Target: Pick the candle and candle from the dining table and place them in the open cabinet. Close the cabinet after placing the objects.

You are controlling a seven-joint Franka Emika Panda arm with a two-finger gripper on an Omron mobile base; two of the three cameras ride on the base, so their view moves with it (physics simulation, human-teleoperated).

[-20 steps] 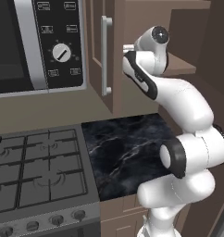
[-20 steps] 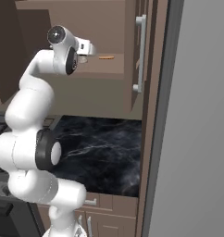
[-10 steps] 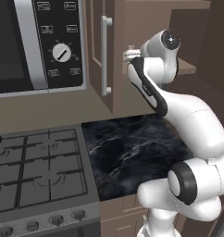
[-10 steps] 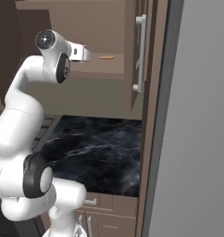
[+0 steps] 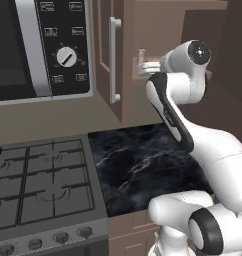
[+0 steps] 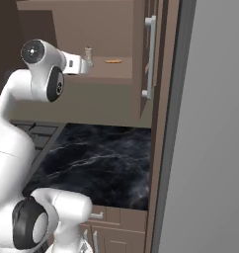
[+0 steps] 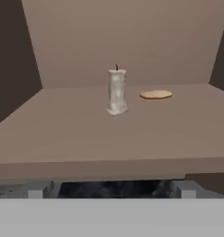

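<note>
A black microwave (image 5: 38, 47) hangs above the grey gas stove (image 5: 40, 192).

Microwave (image 5: 38, 47) cut off at frame's edge.

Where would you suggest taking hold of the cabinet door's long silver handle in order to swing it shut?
Probably the middle of the handle on the cabinet door. It is a long vertical bar standing off the panel, so the open gripper could close across it from the front, jaws level. The candle stands upright well inside on the shelf, seemingly clear of the door's swing.
</note>
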